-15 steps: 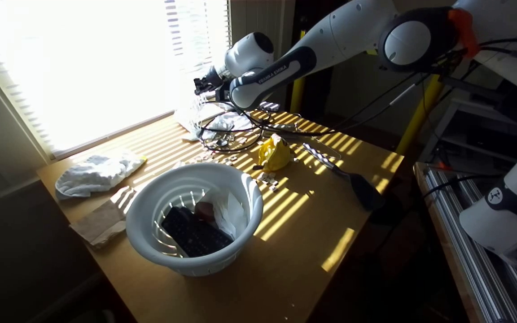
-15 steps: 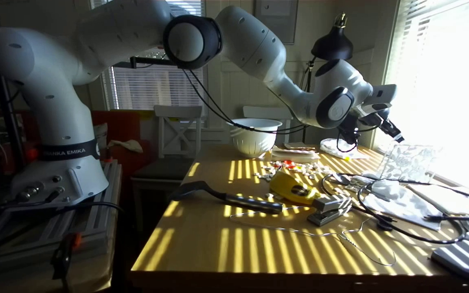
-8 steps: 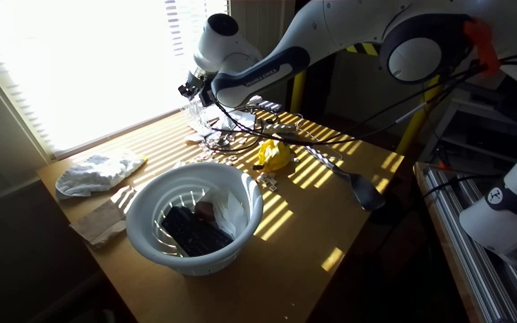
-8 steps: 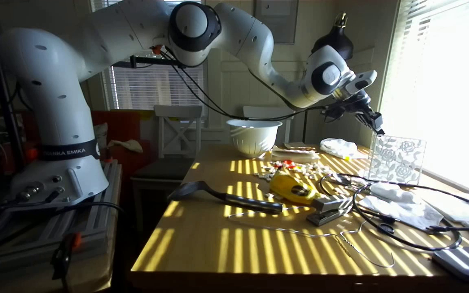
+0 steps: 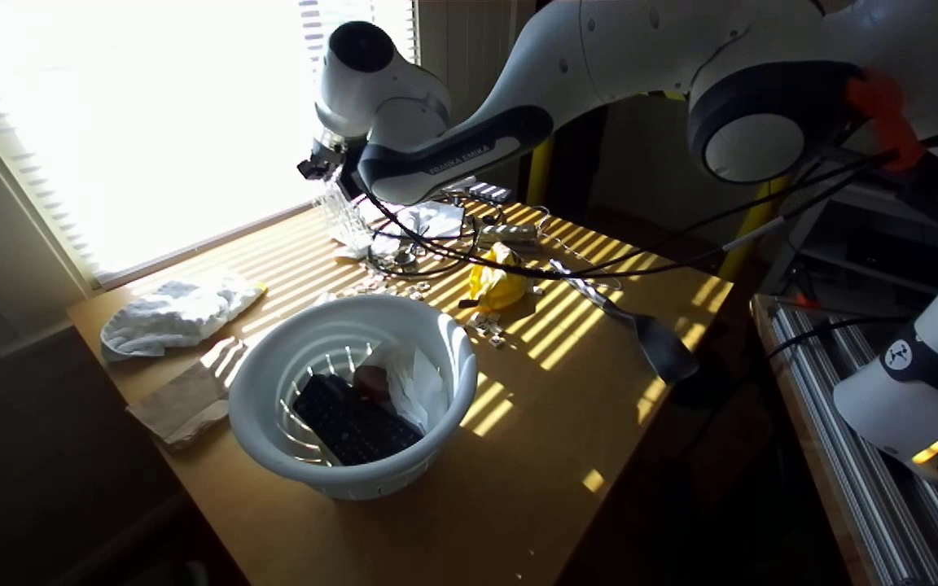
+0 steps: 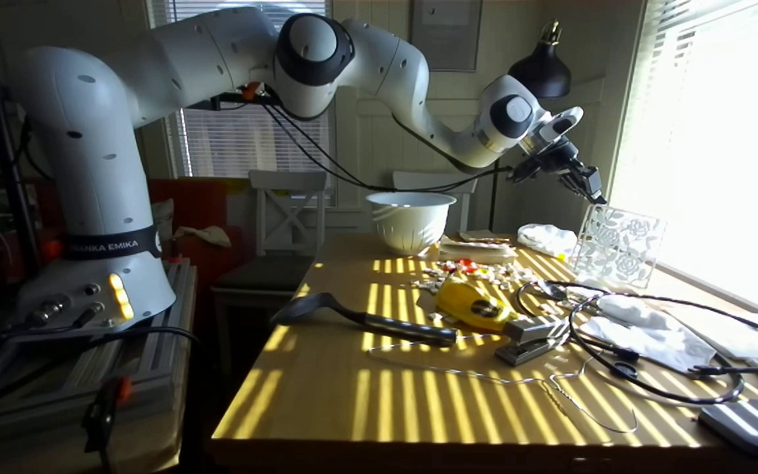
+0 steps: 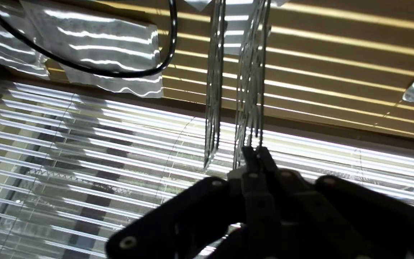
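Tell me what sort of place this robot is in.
Most likely a room in a home, perhaps a dining area, though I can't be certain. The white cross-backed chair, the black lamp and the slatted window blinds all suggest that.

The gripper point(image 7: 255, 149) clamps one panel edge of a two-panel rack point(image 7: 249, 72). A black cable point(image 7: 173, 36) curves across a pale sheet point(image 7: 113, 46) on the table point(image 7: 336, 46). Slatted blinds point(image 7: 84, 162) fill the background.

The rack point(image 6: 622, 246), two parallel pale openwork panels patterned with roses and leaves, is gripped near a top corner, slightly tilted, right in an exterior view.
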Robot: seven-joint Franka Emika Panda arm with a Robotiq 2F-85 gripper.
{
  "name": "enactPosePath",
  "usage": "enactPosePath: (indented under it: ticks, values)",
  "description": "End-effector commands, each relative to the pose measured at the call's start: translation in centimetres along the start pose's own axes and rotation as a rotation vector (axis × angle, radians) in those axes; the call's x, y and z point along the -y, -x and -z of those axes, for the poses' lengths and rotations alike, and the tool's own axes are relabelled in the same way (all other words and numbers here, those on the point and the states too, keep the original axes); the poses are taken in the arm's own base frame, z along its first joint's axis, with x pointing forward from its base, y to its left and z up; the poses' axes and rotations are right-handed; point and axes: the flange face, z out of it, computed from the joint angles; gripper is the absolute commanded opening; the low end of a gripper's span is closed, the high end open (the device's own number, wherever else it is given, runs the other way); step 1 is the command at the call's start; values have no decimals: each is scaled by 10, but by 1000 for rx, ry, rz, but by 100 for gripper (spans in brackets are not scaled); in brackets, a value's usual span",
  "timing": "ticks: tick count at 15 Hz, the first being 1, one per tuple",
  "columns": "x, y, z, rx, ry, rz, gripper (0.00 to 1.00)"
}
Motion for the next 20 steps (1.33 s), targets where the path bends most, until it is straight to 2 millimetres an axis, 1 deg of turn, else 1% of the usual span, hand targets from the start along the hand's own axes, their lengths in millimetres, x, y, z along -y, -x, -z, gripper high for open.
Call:
enactPosePath:
  ticks: [1, 5, 8, 13, 20]
  values:
    - [8, -6, 0, -42, 35, -2, 1]
    - [18, -3, -4, -82, 19, -25, 1]
    - [30, -5, 2, -128, 9, -46, 1]
    - [44, -7, 9, -192, 0, -79, 1]
    - [62, 8, 4, -307, -11, -123, 1]
